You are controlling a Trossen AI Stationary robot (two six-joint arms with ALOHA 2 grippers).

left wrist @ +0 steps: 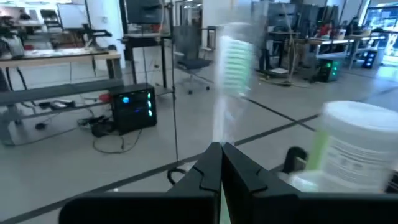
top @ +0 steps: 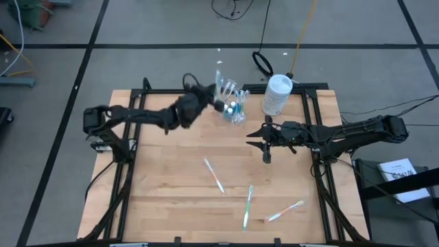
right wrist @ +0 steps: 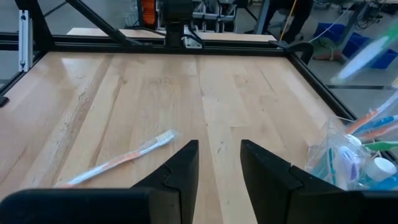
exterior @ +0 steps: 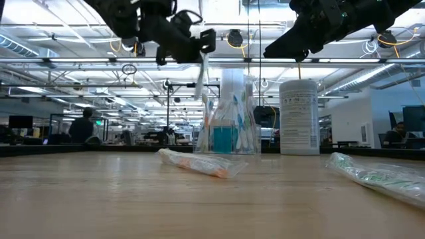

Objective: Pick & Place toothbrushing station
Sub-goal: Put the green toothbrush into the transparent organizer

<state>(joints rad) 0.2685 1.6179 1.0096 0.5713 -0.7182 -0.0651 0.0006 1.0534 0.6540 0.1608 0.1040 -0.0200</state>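
The clear plastic holder (top: 233, 108) stands at the table's far middle with several toothbrushes and blue tubes in it; it also shows in the low view (exterior: 229, 126) and the right wrist view (right wrist: 357, 155). My left gripper (top: 217, 101) is beside the holder, above the table, shut on a slim toothbrush (left wrist: 235, 62) with green bristles. My right gripper (top: 266, 140) hovers open and empty to the right of the holder, its fingers apart in its wrist view (right wrist: 219, 163). Three wrapped toothbrushes (top: 214, 175) (top: 247, 206) (top: 285, 211) lie flat on the table. My left gripper pinches the toothbrush's handle (left wrist: 219, 134) between its two shut fingers. The brush (exterior: 200, 76) sticks out past the fingertips, with its green bristle head (left wrist: 236, 59) at the free end. In the low view it slants down below the gripper, clear of the table, beside the holder's upper part.
A large white round bottle (top: 277, 95) with a lid stands just right of the holder and shows in the low view (exterior: 299, 116). A black metal frame runs along the table's sides (top: 322, 178). Bare wood lies at the near left (top: 158, 199).
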